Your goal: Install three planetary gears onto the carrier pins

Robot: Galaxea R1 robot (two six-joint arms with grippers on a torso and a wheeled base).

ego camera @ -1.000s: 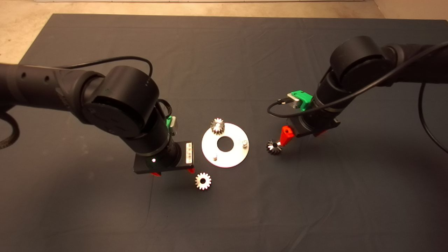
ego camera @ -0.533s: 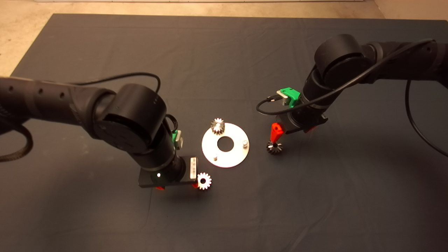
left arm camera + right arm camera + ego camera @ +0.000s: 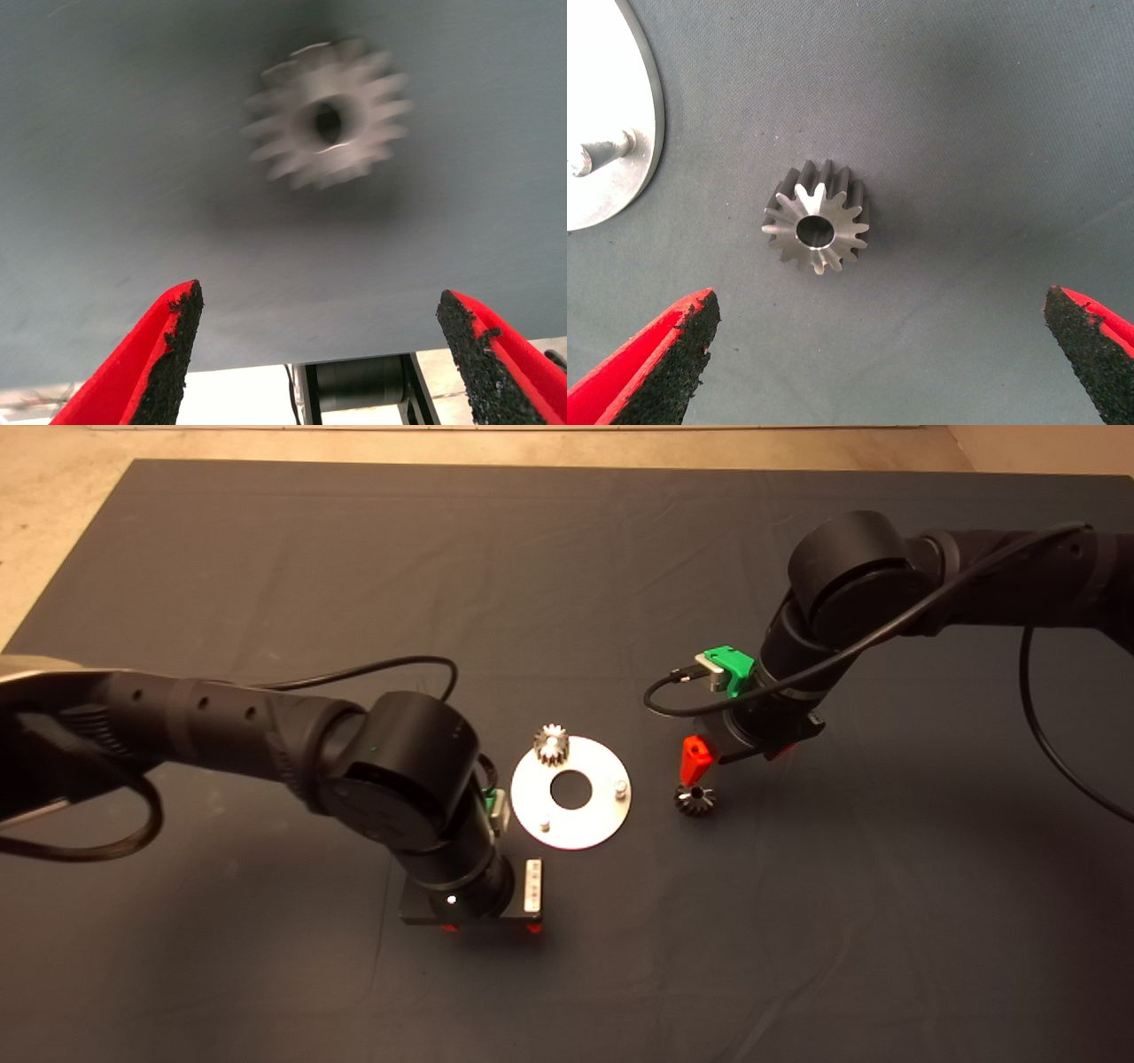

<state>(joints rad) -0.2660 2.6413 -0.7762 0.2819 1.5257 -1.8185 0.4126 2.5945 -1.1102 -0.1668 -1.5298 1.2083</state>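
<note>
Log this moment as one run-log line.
gears seated: one on plate | pins bare: two | left gripper: open above loose gear | right gripper: open above gear beside plate

Dim scene, blurred gear (image 3: 326,124)

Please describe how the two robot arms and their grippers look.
Both arms are black with rounded joints and black cables. The left gripper and right gripper have red fingers with rough black pads. A green part sits on the right wrist; a white label marks the left wrist.
</note>
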